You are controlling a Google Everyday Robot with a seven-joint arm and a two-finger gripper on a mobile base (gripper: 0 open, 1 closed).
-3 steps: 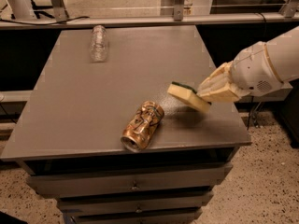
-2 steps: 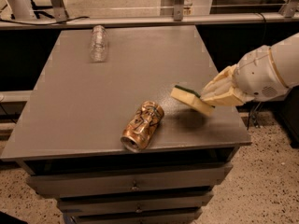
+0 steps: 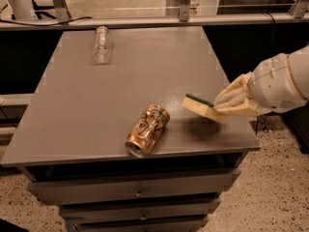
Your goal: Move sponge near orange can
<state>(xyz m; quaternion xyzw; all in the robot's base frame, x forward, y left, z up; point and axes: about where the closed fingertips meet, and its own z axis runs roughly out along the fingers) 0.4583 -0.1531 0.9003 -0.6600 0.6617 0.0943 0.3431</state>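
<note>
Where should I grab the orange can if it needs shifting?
Probably mid-body, from above, closing across its round sides: the orange can lies on its side, open end toward the front edge of the table. The pincer is to its right, holding the sponge.

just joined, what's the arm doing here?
The claw reaches in from the right and holds the sponge by one end, apparently just above the table, judging by the shadow beneath. The orange can lies on its side near the front edge, left of the sponge and not touching it. A clear plastic bottle lies at the far left.
</note>
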